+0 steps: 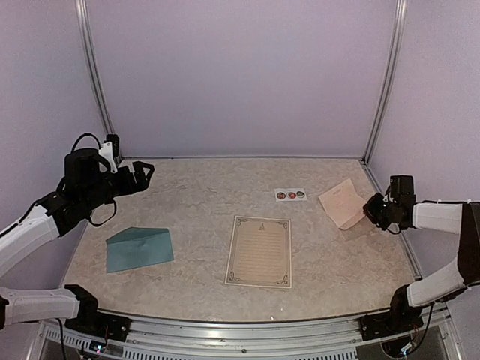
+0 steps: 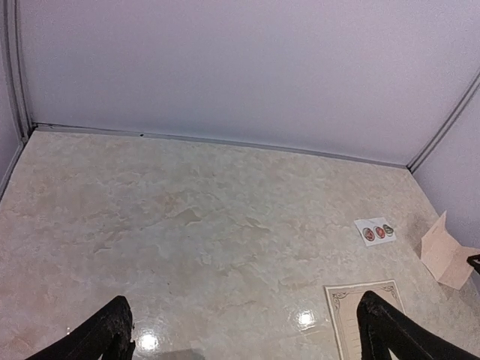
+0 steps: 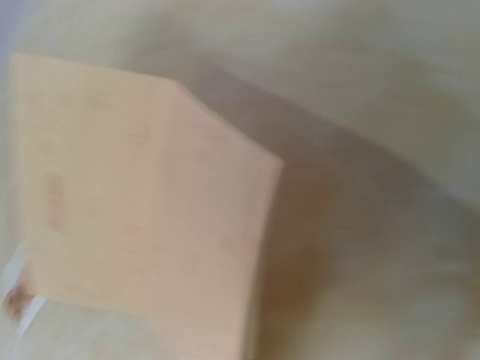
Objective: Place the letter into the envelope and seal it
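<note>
- While the right pincer [image 1: 373, 209] sits by the right edge of the table [image 1: 195, 187], its two fingers are pressed together. It looks to be pinching the edge of the small tan paper [image 1: 341, 202].
- The tan paper tilts up off the table and has a shadow under it. The close view from the right wrist is blurry, so the exact pinch spot is hard to see.
- The left pincer [image 1: 146, 174] hangs above the far left corner. Its fingers are spread wide and hold nothing.
- The letter [image 1: 259, 251] lies flat in the middle of the table, close to the near edge. Nothing touches it.
- The envelope [image 1: 139, 249] lies flat near the left edge, well apart from the letter.
- The sticker strip [image 1: 290, 195] lies just behind the letter, between it and the tan paper.
- I think the step now is to pick up the tan paper and unfold it.
- To do it well, lift the paper gently so it does not rip or slip out.
- Carry it left toward the middle, above the letter.
- Do not brush the sticker strip, because it may be needed for sealing.
- Hold it up for the left pincer to grip too.
</note>
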Tool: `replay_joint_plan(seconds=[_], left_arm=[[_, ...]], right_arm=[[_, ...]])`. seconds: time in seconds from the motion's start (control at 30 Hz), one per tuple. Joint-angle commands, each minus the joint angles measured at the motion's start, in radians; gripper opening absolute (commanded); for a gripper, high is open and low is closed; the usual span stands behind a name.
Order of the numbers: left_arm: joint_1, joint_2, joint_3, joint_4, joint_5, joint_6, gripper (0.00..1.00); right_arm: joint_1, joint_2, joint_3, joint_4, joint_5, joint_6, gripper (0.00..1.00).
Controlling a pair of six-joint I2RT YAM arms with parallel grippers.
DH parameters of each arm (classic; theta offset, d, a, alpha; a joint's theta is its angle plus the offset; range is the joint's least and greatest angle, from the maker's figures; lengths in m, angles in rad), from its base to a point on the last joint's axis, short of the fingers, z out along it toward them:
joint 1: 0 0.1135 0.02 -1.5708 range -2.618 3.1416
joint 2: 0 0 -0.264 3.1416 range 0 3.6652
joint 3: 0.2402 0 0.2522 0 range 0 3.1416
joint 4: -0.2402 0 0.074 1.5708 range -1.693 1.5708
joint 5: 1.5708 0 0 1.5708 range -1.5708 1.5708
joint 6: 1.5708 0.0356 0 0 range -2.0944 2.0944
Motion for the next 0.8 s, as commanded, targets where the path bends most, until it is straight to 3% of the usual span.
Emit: replay_joint_plan(seconds=[0.0,0.33,0.57,0.77], left_arm=[[-0.144,-0.027,0.024,-0.031,0.024,-0.138,0.99],[-0.46,0.094,0.053,0.185,0.18,-0.326,0.99],[-0.501,0.171,0.065,0.234,0.253,-0.316,0.99],[-0.501,0.141,0.03,0.231,0.257,-0.332,0.99]], right_arm=[[0.103,-0.063,0.12,-0.071,-0.168,-0.246,0.0],[0.467,-0.086,0.333,-0.162,-0.473,-0.4,0.0],[0.634,-0.076,0.441,-0.107,-0.646,-0.428,0.0],[0.708,-0.091,0.501,-0.058,-0.733,-0.423,0.0]])
